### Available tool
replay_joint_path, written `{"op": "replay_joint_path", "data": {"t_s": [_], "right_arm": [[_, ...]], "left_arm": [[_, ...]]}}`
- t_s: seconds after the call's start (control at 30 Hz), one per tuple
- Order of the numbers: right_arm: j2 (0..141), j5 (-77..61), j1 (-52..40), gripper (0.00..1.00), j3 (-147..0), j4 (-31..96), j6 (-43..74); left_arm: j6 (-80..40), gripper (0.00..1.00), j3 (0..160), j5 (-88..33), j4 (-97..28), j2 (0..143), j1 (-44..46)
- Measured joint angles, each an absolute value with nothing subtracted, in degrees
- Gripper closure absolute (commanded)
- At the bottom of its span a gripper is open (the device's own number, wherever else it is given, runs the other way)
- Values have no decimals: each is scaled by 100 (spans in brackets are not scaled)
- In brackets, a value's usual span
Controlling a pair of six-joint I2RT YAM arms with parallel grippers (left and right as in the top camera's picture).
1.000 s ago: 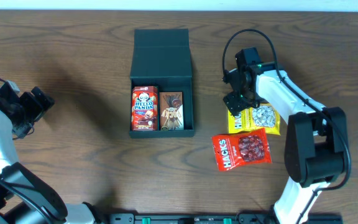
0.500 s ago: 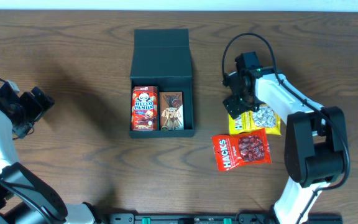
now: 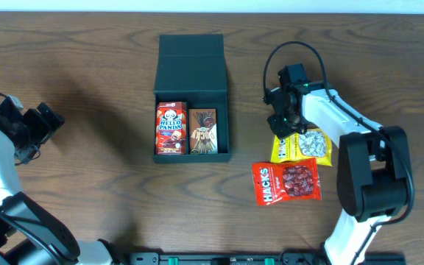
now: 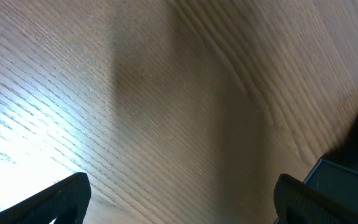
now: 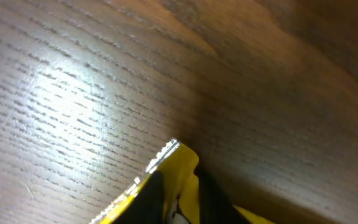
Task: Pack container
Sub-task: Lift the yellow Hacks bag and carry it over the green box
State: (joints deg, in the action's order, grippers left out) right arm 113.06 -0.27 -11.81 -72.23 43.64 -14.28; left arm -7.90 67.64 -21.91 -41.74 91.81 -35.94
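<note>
The container (image 3: 192, 94) lies open mid-table, its lid flap folded back. Inside it are a red Hello Panda box (image 3: 171, 127) and a brown snack packet (image 3: 202, 131). To its right lies a yellow snack packet (image 3: 302, 145), and my right gripper (image 3: 280, 126) is shut on that packet's top left corner. In the right wrist view the yellow corner (image 5: 174, 160) sticks up between the two black fingers (image 5: 153, 200). A red Hacks packet (image 3: 285, 181) lies just below the yellow one. My left gripper (image 3: 41, 124) hangs open at the far left with nothing in it. One corner of the container (image 4: 347, 185) shows in its view.
A narrow strip at the box's right, beside the brown packet, holds nothing. Bare wooden table (image 3: 94, 88) stretches between the left arm and the container. The right arm's cable (image 3: 293, 48) loops above its wrist.
My right gripper has shut on the yellow packet's corner and moved slightly down. The yellow and red packets have shifted a little. The left arm has not moved.
</note>
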Motion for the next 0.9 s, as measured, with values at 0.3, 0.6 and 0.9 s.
{"op": "replay_joint_path", "data": {"t_s": [0.3,0.6,0.9], "right_arm": [[11306,-45,-1181,98,-7269,4401,-982],[11397,-193,-1302,98,-8807,5159,913],[11397,-1059,-1870,98,-11028,5725,3013]], "left_arm": [[-790,5,6764,-2191,-4174,9181,-3594],[-790,5,6764,-2191,-4187,9181,-3594],[-790,5,6764,-2191,-4268,9181,-3594]]}}
